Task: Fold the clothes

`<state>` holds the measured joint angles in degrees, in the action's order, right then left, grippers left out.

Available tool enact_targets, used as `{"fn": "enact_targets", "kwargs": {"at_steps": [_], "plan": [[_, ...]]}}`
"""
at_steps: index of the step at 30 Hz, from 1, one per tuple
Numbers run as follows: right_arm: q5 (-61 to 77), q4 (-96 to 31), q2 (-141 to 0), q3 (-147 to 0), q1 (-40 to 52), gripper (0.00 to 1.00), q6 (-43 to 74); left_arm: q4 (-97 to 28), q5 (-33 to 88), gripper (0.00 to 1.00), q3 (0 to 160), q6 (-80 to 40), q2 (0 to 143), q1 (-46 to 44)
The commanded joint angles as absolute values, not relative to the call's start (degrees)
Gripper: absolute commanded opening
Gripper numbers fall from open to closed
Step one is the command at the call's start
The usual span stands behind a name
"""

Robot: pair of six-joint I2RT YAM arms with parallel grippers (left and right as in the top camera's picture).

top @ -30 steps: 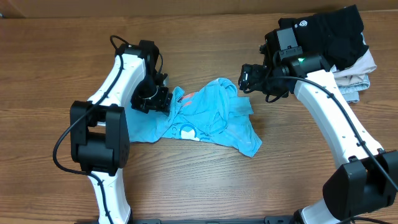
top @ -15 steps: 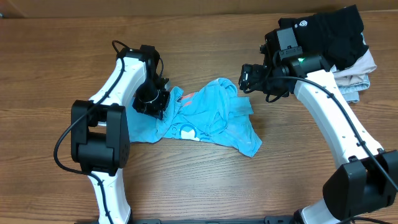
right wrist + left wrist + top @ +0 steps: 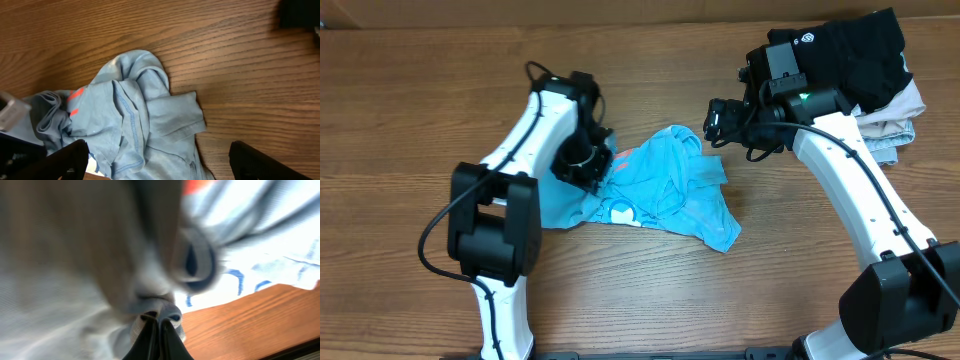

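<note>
The clothes are a crumpled light blue T-shirt (image 3: 665,190) with orange-red and white print, lying mid-table. My left gripper (image 3: 592,167) sits at its left side, over the fabric. In the left wrist view, the left gripper (image 3: 156,321) is shut on a bunched fold of the T-shirt (image 3: 260,235); that view is blurred. My right gripper (image 3: 716,122) hovers open just beyond the shirt's upper right edge. In the right wrist view, the right gripper (image 3: 159,152) stands wide apart above the T-shirt (image 3: 132,117), touching nothing.
A black garment (image 3: 840,45) with a small white logo lies on folded beige and pale garments (image 3: 898,125) at the back right, behind the right arm. Bare wooden table (image 3: 650,300) lies in front of the shirt.
My left gripper has shut on the shirt's left part and moved right. The right arm has stayed still and open.
</note>
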<state>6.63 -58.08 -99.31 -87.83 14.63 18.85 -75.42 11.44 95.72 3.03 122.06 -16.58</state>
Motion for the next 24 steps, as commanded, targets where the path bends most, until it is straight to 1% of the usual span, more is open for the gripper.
{"fn": "enact_targets", "kwargs": {"at_steps": [1, 6, 7, 8, 10, 11, 12, 13, 15, 19, 24], "plan": [[6.13, -57.89, -98.83, -87.81, 14.11, 0.93, 19.55, -75.59, 12.27, 0.04, 96.99, 4.78, 121.21, -19.53], [6.11, -57.89, -98.83, -87.81, 13.61, 0.93, 19.73, -75.31, 11.88, 0.04, 96.97, 4.75, 121.21, -22.96], [6.13, -57.89, -98.83, -87.81, 13.41, 0.93, 19.73, -75.11, 11.88, 0.07, 96.97, 4.78, 121.21, -23.42], [6.13, -57.89, -98.83, -87.81, 13.21, 0.94, 19.73, -74.91, 11.88, 0.24, 96.97, 4.78, 121.21, -23.83], [6.33, -58.06, -98.83, -87.81, 12.53, 0.93, 19.73, -74.65, 11.88, 0.63, 96.97, 4.78, 121.21, -24.45], [6.42, -58.19, -98.83, -87.81, 12.23, 0.94, 19.75, -74.48, 11.88, 0.80, 96.97, 4.78, 121.21, -24.62], [6.83, -58.41, -98.83, -87.81, 11.86, 0.94, 19.73, -74.39, 11.90, 0.89, 96.97, 4.78, 121.21, -24.77], [7.51, -58.70, -98.83, -87.81, 11.44, 0.94, 19.73, -74.24, 11.92, 0.94, 96.97, 4.75, 121.21, -24.88], [9.04, -59.29, -98.83, -87.81, 10.63, 0.94, 19.70, -73.87, 12.12, 0.99, 96.97, 4.73, 121.21, -24.91], [13.13, -60.77, -98.83, -87.53, 9.61, 0.97, 18.48, -72.44, 15.22, 1.00, 97.82, 4.71, 121.21, -24.77], [18.15, -60.73, -99.13, -83.33, 9.87, 0.98, 16.43, -72.25, 19.20, 1.00, 104.97, 4.73, 121.16, -24.49]]}}
